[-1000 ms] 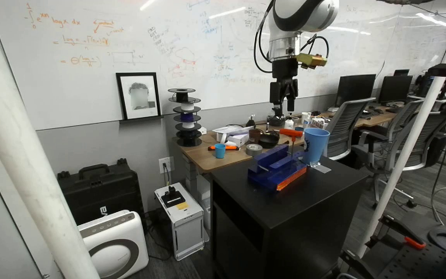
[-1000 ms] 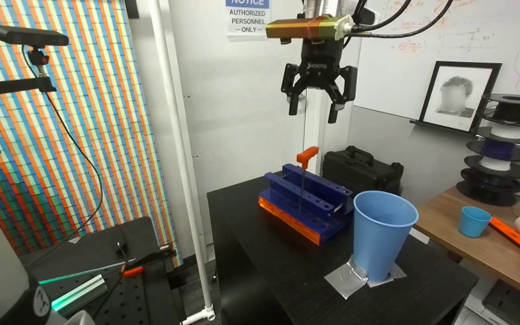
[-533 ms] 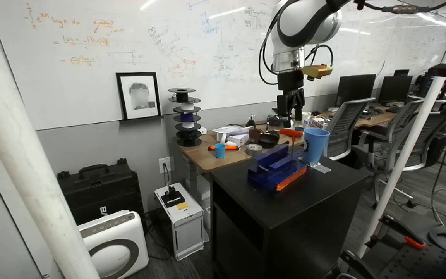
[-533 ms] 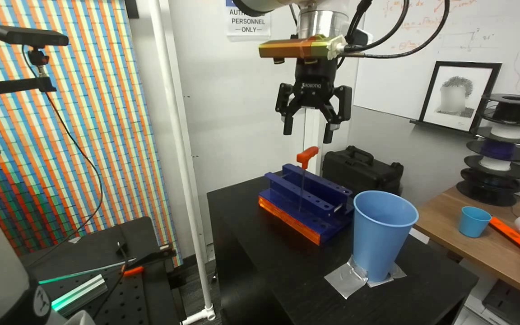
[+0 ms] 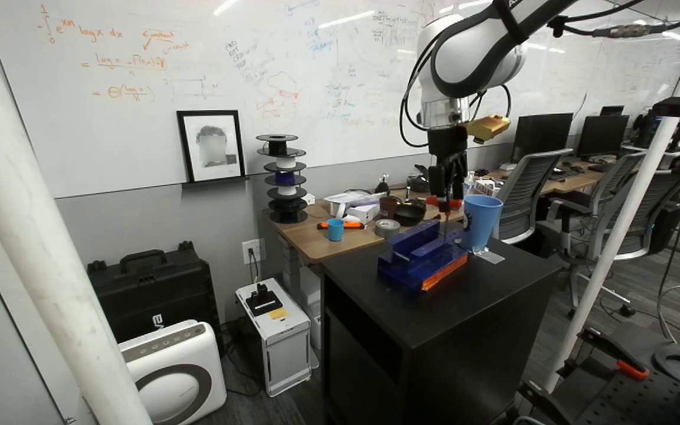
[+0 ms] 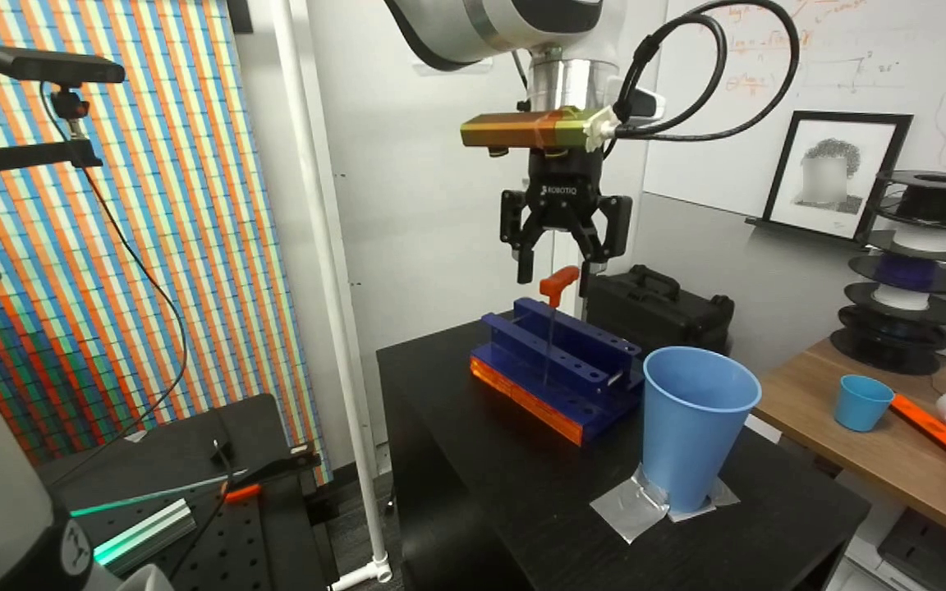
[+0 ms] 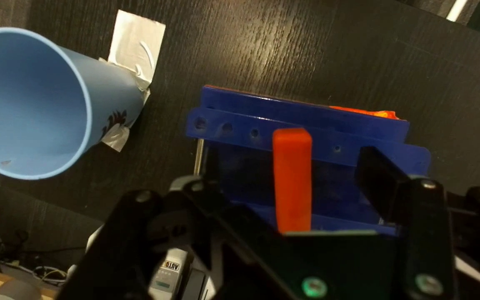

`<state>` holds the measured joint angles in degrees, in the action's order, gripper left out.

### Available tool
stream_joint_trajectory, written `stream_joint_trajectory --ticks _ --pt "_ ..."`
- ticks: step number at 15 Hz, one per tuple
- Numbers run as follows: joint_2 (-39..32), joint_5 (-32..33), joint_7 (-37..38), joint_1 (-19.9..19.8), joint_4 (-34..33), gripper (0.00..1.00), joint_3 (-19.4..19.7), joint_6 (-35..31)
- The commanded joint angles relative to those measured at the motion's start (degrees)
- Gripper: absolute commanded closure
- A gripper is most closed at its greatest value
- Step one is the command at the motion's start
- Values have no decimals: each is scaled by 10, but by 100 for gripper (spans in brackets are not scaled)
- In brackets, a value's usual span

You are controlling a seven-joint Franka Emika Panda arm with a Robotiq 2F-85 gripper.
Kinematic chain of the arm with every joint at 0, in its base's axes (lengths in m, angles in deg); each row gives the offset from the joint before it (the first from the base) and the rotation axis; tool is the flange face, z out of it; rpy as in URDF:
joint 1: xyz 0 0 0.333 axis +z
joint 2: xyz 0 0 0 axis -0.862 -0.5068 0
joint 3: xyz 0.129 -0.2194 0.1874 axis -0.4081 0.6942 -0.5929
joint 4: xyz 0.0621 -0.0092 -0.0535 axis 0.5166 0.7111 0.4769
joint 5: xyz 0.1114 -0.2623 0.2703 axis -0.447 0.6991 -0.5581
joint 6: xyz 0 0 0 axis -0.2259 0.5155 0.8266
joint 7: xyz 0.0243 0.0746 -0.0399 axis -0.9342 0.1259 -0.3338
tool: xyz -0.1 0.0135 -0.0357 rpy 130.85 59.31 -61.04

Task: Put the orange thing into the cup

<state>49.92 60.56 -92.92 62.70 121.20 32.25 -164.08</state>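
Over the last second the jaws descend, in both exterior views, from well above the orange thing (image 6: pixel 557 286) to about its level. The blue rack (image 6: pixel 576 369) and the cup (image 6: pixel 691 443) show no shift. For the task this reads as the approach nearly finished: the grasp appears to come next, and the transfer is not yet begun.

Reading left to right in an exterior view: one jaw hangs just left of the orange thing, which stands in the rack on a thin shaft (image 6: pixel 551 328); the other jaw hangs just right of it. Jaws: wide, holding nothing. The wrist view shows a gap on either side of the orange handle (image 7: pixel 292 179), so no contact is seen. Whether the jaws sit deep enough for a firm bite cannot be told. The handle lies with its narrow width between the jaws, so closing should probably pinch it cleanly; a straight upward pull is likely needed to free the shaft.

Farther right, the cup stands upright on the counter (image 6: pixel 555 480), near the rack but apart from it, its foot held by silver tape (image 6: pixel 631 505). The shaft may make the drop awkward.
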Motion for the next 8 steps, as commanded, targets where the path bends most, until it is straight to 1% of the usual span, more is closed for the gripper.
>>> stream_joint_trajectory --ticks 1,2,6,8 --pt "34 12 3 0 44 49 4 -68" --pt "36 13 2 -1 50 58 5 -80" --pt "41 6 -9 -4 66 87 9 -103" --pt "42 -2 -21 -6 67 89 11 -105"
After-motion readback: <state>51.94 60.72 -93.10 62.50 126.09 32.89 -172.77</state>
